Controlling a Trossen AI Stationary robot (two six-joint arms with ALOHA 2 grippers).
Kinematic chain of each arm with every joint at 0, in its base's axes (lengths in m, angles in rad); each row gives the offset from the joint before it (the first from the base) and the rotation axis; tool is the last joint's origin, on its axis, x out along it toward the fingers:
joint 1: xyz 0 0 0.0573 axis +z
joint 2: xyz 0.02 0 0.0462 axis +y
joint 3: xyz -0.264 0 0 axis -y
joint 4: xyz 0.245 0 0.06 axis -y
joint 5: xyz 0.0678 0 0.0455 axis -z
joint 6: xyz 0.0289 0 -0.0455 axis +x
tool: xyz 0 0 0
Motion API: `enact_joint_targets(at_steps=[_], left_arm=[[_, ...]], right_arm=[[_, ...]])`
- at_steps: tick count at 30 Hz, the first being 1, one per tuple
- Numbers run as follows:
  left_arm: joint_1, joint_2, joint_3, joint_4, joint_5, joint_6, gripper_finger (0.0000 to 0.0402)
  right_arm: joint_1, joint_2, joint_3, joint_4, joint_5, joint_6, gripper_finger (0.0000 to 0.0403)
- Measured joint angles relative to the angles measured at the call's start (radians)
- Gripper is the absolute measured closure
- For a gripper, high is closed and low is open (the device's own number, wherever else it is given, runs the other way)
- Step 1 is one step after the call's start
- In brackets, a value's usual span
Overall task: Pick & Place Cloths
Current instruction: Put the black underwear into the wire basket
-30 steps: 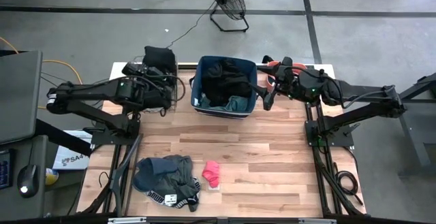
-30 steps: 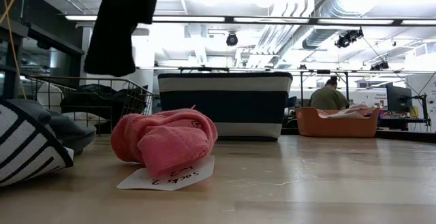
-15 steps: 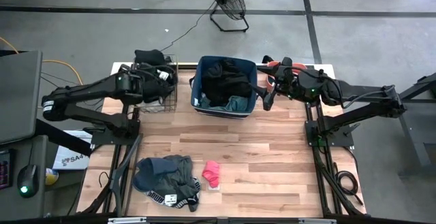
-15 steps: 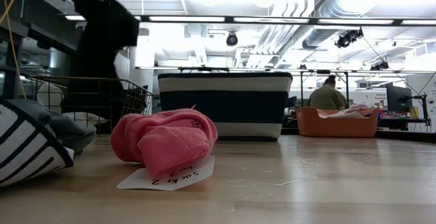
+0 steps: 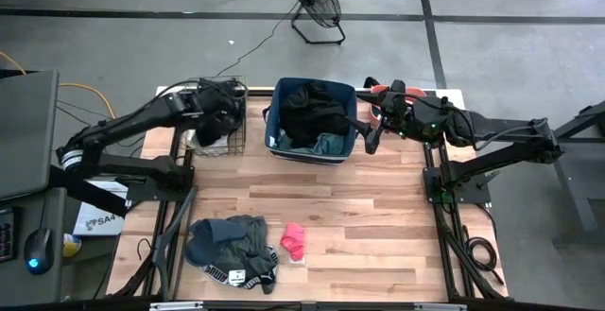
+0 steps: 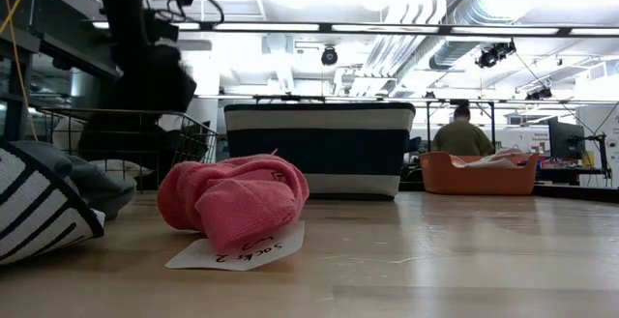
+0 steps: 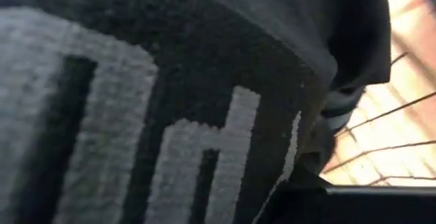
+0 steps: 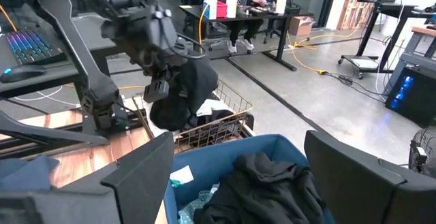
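A wooden desk [image 5: 378,216] stands on a grey workshop floor. Since a second ago I have lowered my left claw [image 5: 219,112] over the wire basket [image 5: 234,139] at the desk's far left corner, and the black cloth [image 8: 182,96] clamped in its closed fingers now hangs down into the basket. My right claw [image 5: 371,139], fingers spread wide and empty, has not moved; it waits by the blue bin [image 5: 276,131] at the middle of the far edge, which holds more dark cloths [image 5: 312,112]. Near the front edge lie a grey and striped pile [image 5: 232,245] and a bright pink piece [image 5: 294,239], unchanged. My left wrist camera is almost wholly covered by blurred black fabric with pale lettering I cannot read. Level with the desk, the claw itself is in view, its arm cut off above the frame.
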Motion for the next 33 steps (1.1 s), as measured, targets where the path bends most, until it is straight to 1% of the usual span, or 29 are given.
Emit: enact_joint_targets(at_steps=[2, 7, 9, 13, 20, 26, 29, 33], left_arm=[[0.041, 0.000, -0.016, 0.000, 0.051, 0.011, 0.0400], [0.129, 0.004, -0.064, 0.033, 0.222, 0.071, 0.0400], [0.151, 0.015, -0.084, 0.060, 0.260, 0.096, 0.0400], [0.191, 0.056, -0.116, 0.100, 0.290, 0.149, 0.0400], [0.238, 0.145, -0.131, 0.166, 0.385, 0.212, 0.0400], [0.237, 0.217, -0.131, 0.180, 0.395, 0.262, 0.0399], [0.236, 0.221, -0.131, 0.194, 0.392, 0.286, 0.0379], [0.236, 0.199, -0.111, 0.185, 0.391, 0.313, 0.0320]], right_arm=[[0.000, 0.000, 0.000, 0.000, 0.000, 0.000, 0.0082], [0.000, 0.000, 0.000, 0.000, 0.000, 0.000, 0.0082], [0.000, 0.000, 0.000, 0.001, 0.000, 0.000, 0.0082], [0.000, 0.002, 0.000, 0.001, 0.000, 0.000, 0.0082], [0.000, 0.022, 0.000, 0.000, 0.001, 0.000, 0.0082], [0.000, 0.035, 0.000, -0.003, 0.002, 0.000, 0.0082], [0.000, 0.035, 0.000, -0.002, 0.002, 0.000, 0.0082], [0.000, 0.035, 0.000, -0.003, 0.003, 0.000, 0.0082]])
